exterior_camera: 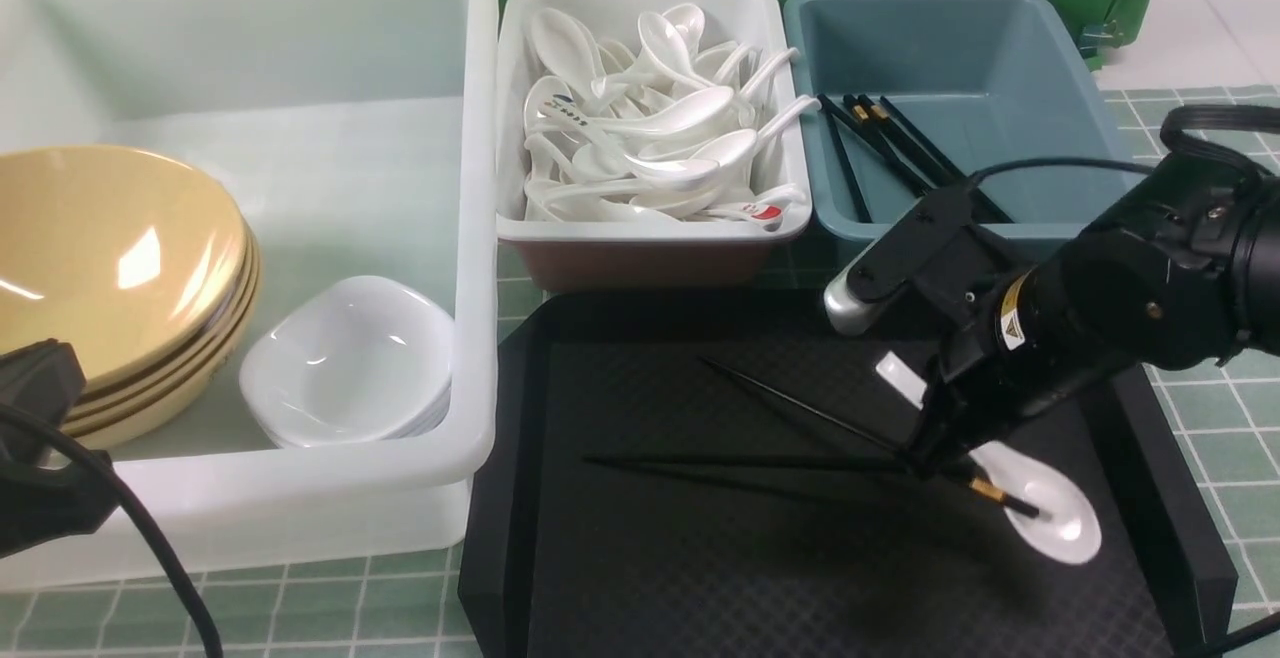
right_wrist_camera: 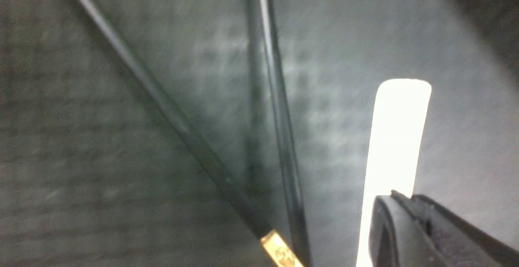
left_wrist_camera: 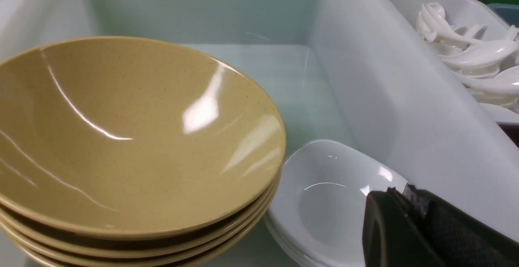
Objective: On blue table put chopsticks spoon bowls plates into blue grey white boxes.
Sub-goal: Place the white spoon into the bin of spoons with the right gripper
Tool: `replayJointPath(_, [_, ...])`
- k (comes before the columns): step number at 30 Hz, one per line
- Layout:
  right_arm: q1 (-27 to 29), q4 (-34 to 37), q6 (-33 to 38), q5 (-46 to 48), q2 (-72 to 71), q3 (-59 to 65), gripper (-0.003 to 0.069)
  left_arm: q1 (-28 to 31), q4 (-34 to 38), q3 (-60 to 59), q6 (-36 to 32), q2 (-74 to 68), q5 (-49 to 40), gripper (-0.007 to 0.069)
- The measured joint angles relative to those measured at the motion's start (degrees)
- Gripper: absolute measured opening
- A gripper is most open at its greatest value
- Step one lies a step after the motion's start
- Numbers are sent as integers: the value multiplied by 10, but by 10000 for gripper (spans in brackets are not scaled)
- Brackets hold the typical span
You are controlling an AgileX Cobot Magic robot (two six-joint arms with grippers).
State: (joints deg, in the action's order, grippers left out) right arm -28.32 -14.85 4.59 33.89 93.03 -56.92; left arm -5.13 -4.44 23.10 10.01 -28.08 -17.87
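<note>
On the black tray [exterior_camera: 700,578] lie thin black chopsticks [exterior_camera: 740,463] and a white spoon [exterior_camera: 1055,523]; one gold-banded chopstick end rests on the spoon's scoop. My right gripper [exterior_camera: 930,463] is down on the tray where the chopsticks meet, at the spoon. In the right wrist view this gripper [right_wrist_camera: 401,197] is shut over the spoon handle [right_wrist_camera: 399,137]. The chopsticks [right_wrist_camera: 275,96] run past to one side, and the spoon handle is between the jaws. My left gripper [left_wrist_camera: 399,192] is shut and empty in front of the stacked tan bowls [left_wrist_camera: 121,137].
The large white box [exterior_camera: 480,238] holds the bowls [exterior_camera: 110,258] and plates [exterior_camera: 350,358]. The small white box [exterior_camera: 510,88] is full of spoons. The blue-grey box [exterior_camera: 960,48] holds several chopsticks [exterior_camera: 890,148]. The tiled blue table [exterior_camera: 1200,438] shows right of the tray.
</note>
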Motion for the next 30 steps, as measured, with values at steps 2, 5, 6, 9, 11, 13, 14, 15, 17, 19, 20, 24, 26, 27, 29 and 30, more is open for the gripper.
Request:
replayJointPath(2, [0,-47,-1,-1,1,0,48,0,0,0,0,0,0,2])
replayJointPath(5, [0,-99,-3,19,1,0,48,0,0,0,0,0,0,2])
replayJointPath(6, [0,-114,-3,35,1,0,48,0,0,0,0,0,0,2])
replayJointPath(9, [0,-129,-7,62,-1,-3,48,0,0,0,0,0,0,2])
replayJointPath(11, [0,-131,-14,56,-10,-13,48,0,0,0,0,0,0,2])
replayJointPath(13, [-5,-131,-20,-24,-23,-44,48,0,0,0,0,0,2,2])
replayJointPath(14, [-7,-130,-24,-61,-24,-57,48,0,0,0,0,0,3,2])
replayJointPath(15, [-9,-128,-31,-115,-22,-73,48,0,0,0,0,0,4,2])
replayJointPath(17, [-13,-127,-46,-225,-8,-108,48,0,0,0,0,0,7,2])
replayJointPath(19, [-15,-127,-59,-299,25,-156,48,0,0,0,0,0,8,2])
replayJointPath(20, [-15,-127,-66,-325,44,-183,48,0,0,0,0,0,9,2])
replayJointPath(24, [-15,-128,-91,-355,150,-317,48,0,0,0,0,0,10,2])
replayJointPath(26, [-15,-128,-92,-328,210,-399,57,0,0,0,0,0,10,2])
replayJointPath(27, [-14,-128,-92,-288,266,-463,81,0,0,0,0,0,10,2])
replayJointPath(29, [-12,-128,-92,-224,313,-527,127,0,0,0,-1,0,10,2])
replayJointPath(30, [-11,-128,-93,-191,331,-553,162,0,0,0,-1,0,10,2])
